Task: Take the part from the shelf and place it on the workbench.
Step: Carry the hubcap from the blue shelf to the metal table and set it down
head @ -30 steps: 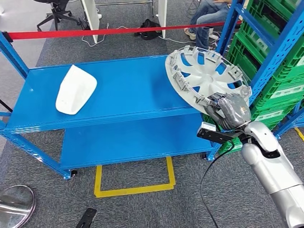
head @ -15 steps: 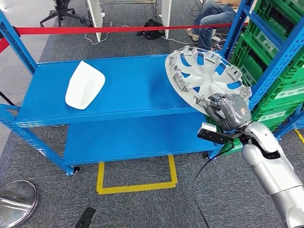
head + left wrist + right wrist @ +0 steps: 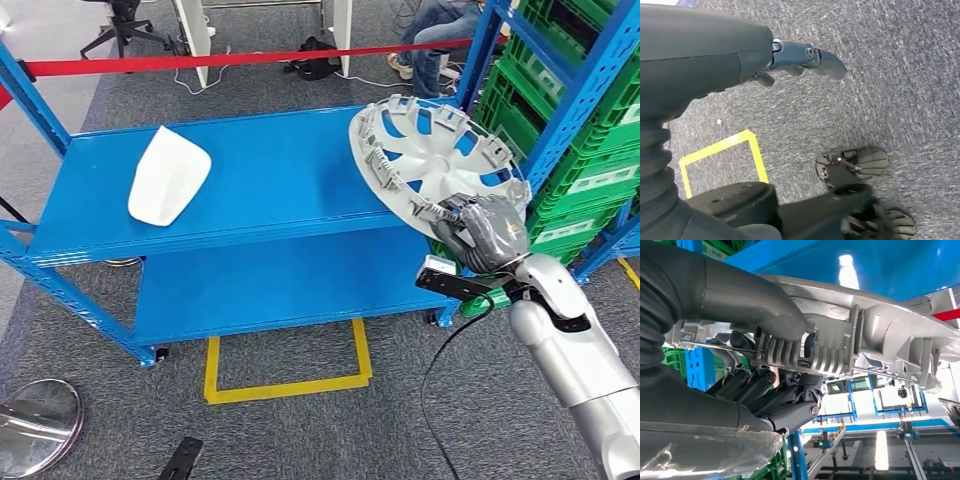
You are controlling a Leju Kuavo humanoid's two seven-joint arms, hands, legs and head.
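A silver wheel cover [image 3: 434, 160] hangs tilted over the right end of the blue workbench's top shelf [image 3: 264, 180], its ribbed inner side facing me. My right hand [image 3: 483, 235] grips its near rim; in the right wrist view the thumb [image 3: 753, 300] lies over the grey ribbed edge of the wheel cover [image 3: 874, 330] and the dark fingers [image 3: 764, 390] curl beneath it. My left hand [image 3: 753, 55] hangs over grey carpet with its fingers out straight, holding nothing.
A white moulded part [image 3: 167, 176] lies on the top shelf's left side. A blue rack with green crates [image 3: 581, 100] stands close on the right. Red barrier tape [image 3: 226, 62] runs behind. Yellow floor marking [image 3: 287, 385] lies under the bench, and a seated person's legs [image 3: 430, 30] are beyond.
The whole picture has shifted a little, so the camera moved. The wheel cover stays in my right hand's grip at much the same place in the picture.
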